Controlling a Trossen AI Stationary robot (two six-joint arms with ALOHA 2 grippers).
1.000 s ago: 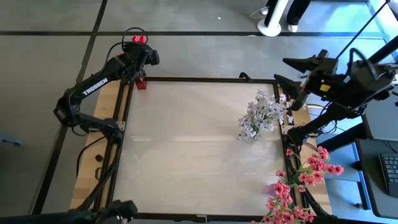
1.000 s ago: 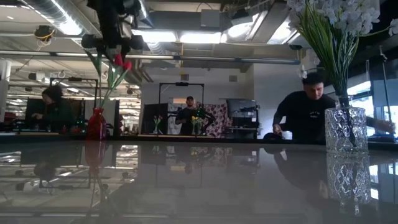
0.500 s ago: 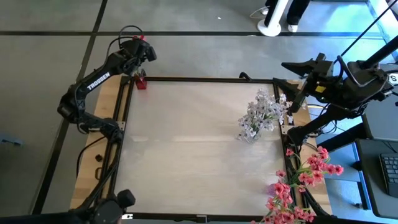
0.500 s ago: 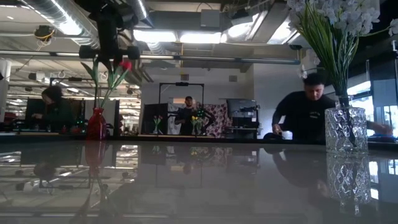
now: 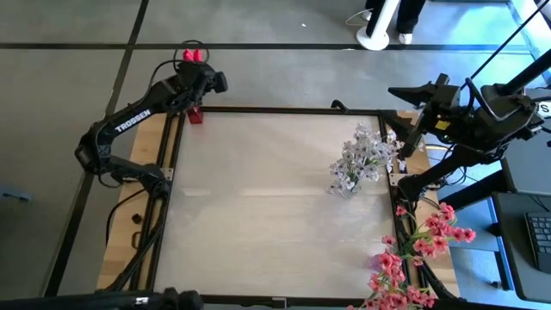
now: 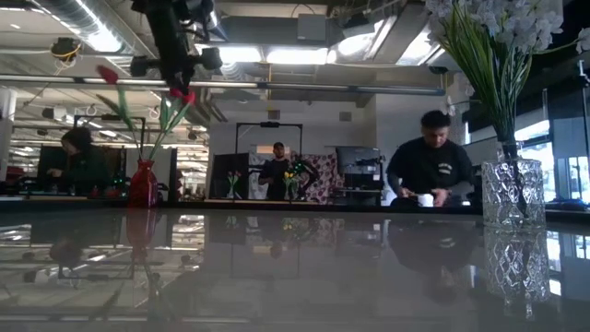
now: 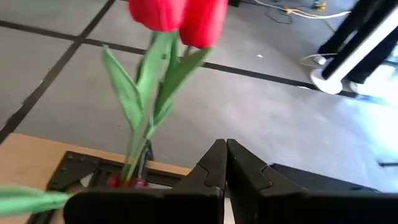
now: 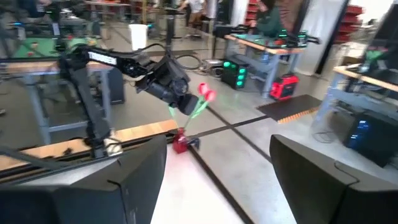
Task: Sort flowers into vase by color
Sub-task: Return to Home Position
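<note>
The red-budded, green-stemmed flowers [image 7: 165, 9] stand in the small red vase [image 5: 195, 114] at a left-hand corner of the pale table [image 5: 258, 224], and the left gripper [image 7: 225, 146], closed tight and empty, hangs just beside their leaves [image 7: 124, 87], so retreating could snag them and topple the vase, while the right gripper [image 5: 396, 100] waits spread wide by the right edge.

Red tulip buds [image 7: 180, 14] on green stems [image 7: 152, 93], in small red vase [image 5: 195, 115]. White blossom spray [image 5: 362, 159], clear facet-patterned glass vase [image 6: 513, 192]. Pink blossoms [image 5: 430, 231]. Pale wood-grain tabletop [image 5: 258, 215], black frame [image 5: 284, 109]. Black arm [image 5: 112, 138], white TROSSEN lettering [image 5: 132, 119].
</note>
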